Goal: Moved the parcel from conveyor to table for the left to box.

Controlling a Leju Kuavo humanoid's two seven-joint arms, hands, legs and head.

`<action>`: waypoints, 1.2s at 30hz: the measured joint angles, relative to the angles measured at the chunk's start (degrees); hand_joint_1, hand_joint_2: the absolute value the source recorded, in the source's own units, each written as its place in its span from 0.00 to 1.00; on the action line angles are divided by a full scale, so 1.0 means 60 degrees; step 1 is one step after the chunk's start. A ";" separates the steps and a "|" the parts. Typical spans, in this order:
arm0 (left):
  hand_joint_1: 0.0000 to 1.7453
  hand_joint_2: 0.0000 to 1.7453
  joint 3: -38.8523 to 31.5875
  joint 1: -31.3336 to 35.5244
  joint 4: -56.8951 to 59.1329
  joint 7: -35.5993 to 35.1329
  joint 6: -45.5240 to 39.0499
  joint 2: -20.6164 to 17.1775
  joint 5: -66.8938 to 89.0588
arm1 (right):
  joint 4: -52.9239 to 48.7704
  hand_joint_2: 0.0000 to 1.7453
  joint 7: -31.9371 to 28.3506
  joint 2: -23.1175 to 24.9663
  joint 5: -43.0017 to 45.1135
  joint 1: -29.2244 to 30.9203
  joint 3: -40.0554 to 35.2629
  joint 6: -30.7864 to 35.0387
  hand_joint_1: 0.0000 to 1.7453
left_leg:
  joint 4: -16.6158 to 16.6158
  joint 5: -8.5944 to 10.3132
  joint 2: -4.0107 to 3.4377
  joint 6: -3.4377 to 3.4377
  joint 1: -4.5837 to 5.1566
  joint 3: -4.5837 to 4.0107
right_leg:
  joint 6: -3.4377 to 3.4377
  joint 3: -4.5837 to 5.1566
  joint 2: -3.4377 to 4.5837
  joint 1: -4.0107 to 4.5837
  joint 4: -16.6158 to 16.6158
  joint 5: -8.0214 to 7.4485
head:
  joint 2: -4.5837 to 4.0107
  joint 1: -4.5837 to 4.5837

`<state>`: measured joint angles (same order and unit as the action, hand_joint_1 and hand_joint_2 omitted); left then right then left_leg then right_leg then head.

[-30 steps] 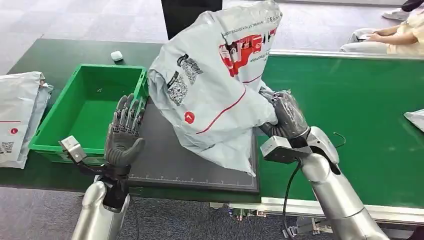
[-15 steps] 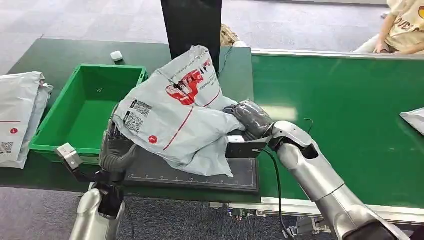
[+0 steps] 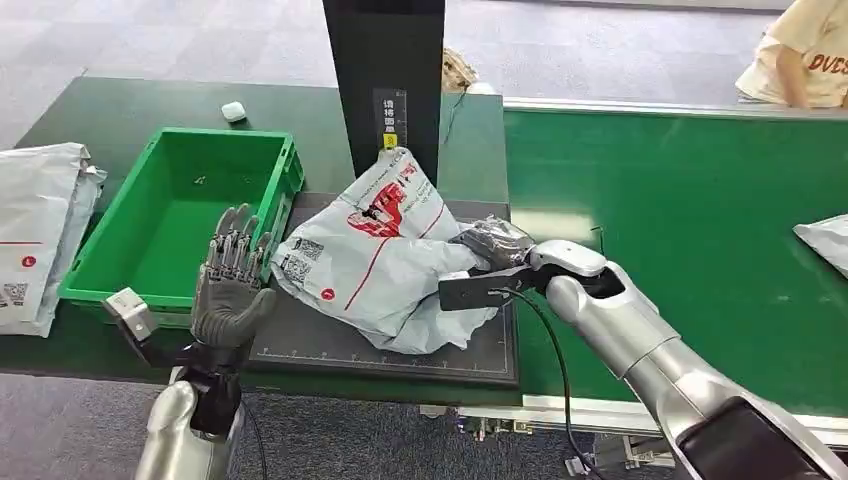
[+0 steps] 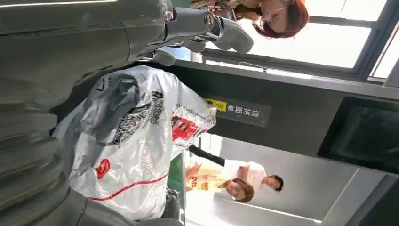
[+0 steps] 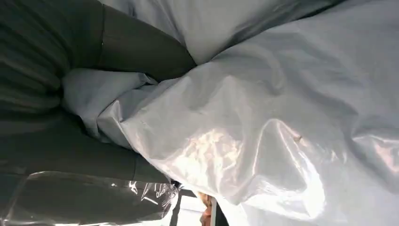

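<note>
A crumpled grey plastic parcel (image 3: 375, 255) with red print and QR codes lies on the dark mat (image 3: 320, 340) beside the green conveyor belt (image 3: 690, 240). My right hand (image 3: 495, 245) grips the parcel's right side; up close, its dark fingers (image 5: 136, 47) are folded into the grey film (image 5: 282, 117). My left hand (image 3: 230, 280) stands upright with fingers spread, just left of the parcel and holding nothing. The same parcel (image 4: 136, 141) lies right beyond my left hand (image 4: 70, 56) in the left wrist view.
A green bin (image 3: 180, 215) stands left of the mat, another grey parcel (image 3: 40, 230) to the bin's left. A black post (image 3: 385, 75) rises behind the parcel. A further parcel (image 3: 825, 238) lies at the belt's right edge. A person (image 3: 800, 55) sits at the far right.
My right hand has lowered the parcel from up in the air down and to the left onto the mat. My left hand has stayed upright beside it.
</note>
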<state>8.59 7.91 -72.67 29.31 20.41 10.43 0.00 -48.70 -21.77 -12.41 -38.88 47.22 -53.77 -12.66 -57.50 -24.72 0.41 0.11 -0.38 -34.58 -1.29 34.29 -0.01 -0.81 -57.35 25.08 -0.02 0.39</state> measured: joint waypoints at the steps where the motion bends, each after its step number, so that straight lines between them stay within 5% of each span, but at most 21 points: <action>1: 0.00 1.00 -0.0004 0.0000 0.0000 0.0000 0.0000 0.0000 0.0004 | 0.0047 1.00 0.0000 0.0000 0.0007 0.0025 -0.0036 -0.0007 1.00 | 0.0000 0.0000 0.0000 0.0000 0.0000 0.0000 | 0.0000 0.0000 0.0000 0.0001 0.0000 0.0000 | 0.0000 0.0000; 8: 0.00 1.00 -0.0011 0.0054 0.0000 -0.0120 0.0000 0.0011 0.0007 | 0.0298 1.00 0.0477 -0.0036 0.0044 0.0265 -0.0353 -0.0477 1.00 | 0.0000 0.0001 0.0000 0.0000 0.0000 0.0003 | 0.0000 0.0000 0.0001 -0.0001 0.0000 -0.0001 | 0.0000 0.0000; 9: 0.00 1.00 -0.0011 0.0066 0.0000 -0.0131 -0.0004 0.0011 0.0007 | 0.0339 1.00 0.0499 -0.0036 0.0040 0.0297 -0.0397 -0.0470 0.37 | -0.0001 0.0001 0.0000 0.0000 0.0000 0.0003 | 0.0000 0.0000 0.0001 -0.0001 0.0000 -0.0001 | 0.0000 0.0000; 10: 0.00 1.00 -0.0011 0.0073 0.0000 -0.0142 -0.0004 0.0011 0.0007 | 0.0382 1.00 0.0510 -0.0040 0.0040 0.0316 -0.0437 -0.0459 0.00 | -0.0001 0.0001 0.0000 0.0000 0.0000 0.0003 | 0.0000 0.0000 0.0001 -0.0001 0.0000 -0.0001 | 0.0000 0.0000; 20: 0.00 1.00 -0.0011 0.0068 -0.0018 -0.0215 -0.0047 0.0036 0.0007 | 0.0218 1.00 0.0186 -0.0087 -0.0073 0.0213 -0.0495 0.0758 0.00 | -0.0002 0.0000 -0.0003 0.0000 0.0000 0.0003 | 0.0000 0.0000 0.0004 -0.0001 0.0000 -0.0001 | 0.0000 0.0000; 36: 0.00 1.00 -0.0015 0.0067 -0.0018 -0.0204 -0.0055 0.0066 0.0007 | -0.0041 1.00 -0.0095 -0.0087 -0.0124 0.0069 -0.0346 0.1169 0.00 | -0.0002 0.0000 -0.0004 0.0000 0.0000 0.0004 | 0.0000 0.0000 0.0004 -0.0001 0.0000 -0.0001 | 0.0000 0.0000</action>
<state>8.50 8.32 -72.78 28.09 20.09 10.82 0.04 -48.94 -22.34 -12.94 -39.63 47.64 -55.84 -5.64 -57.51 -24.72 0.39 0.11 -0.38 -34.56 -1.29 34.29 0.01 -0.81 -57.35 25.08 -0.02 0.39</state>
